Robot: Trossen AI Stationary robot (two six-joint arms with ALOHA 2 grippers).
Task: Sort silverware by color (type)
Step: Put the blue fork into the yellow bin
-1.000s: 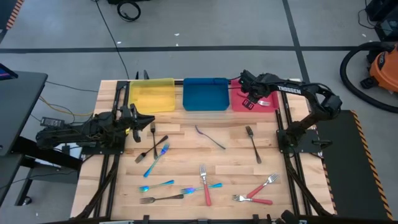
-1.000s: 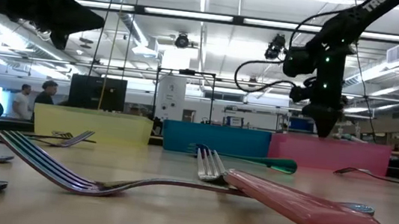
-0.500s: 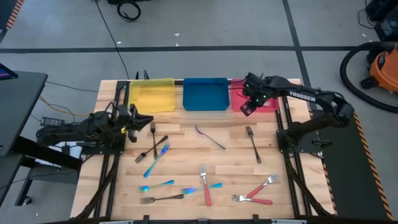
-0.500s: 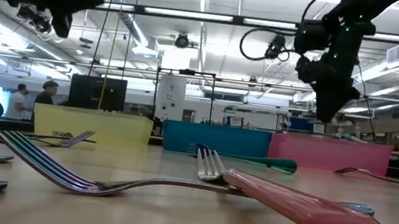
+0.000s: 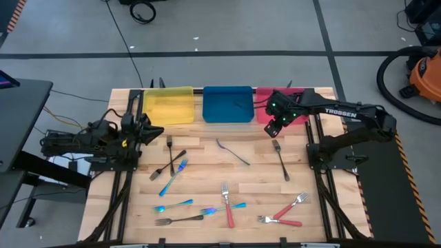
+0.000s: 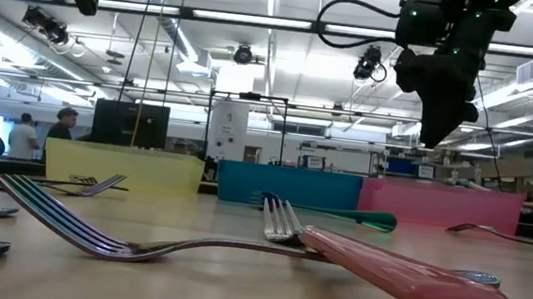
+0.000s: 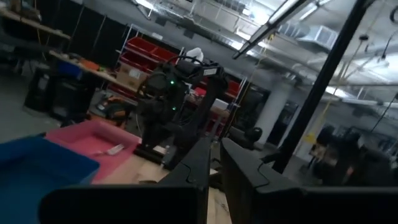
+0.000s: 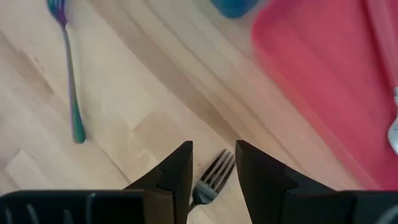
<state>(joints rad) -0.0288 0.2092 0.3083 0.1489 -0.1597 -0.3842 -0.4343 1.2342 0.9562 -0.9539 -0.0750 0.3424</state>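
Right gripper (image 5: 273, 128) swung off the red tray (image 5: 300, 116) toward 7 o'clock, fingers slightly spread and empty, now hovering over the dark fork (image 5: 280, 159). Looks like my next pick; left gripper (image 5: 157, 130) waits, nearly closed.

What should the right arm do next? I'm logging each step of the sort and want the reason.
Probably lower the right end effector straight down onto the dark fork. It hangs above the table beside the red tray, its fingers a little apart, and the fork's tines show right between them in the right wrist view. The left end effector waits at the table's left edge.
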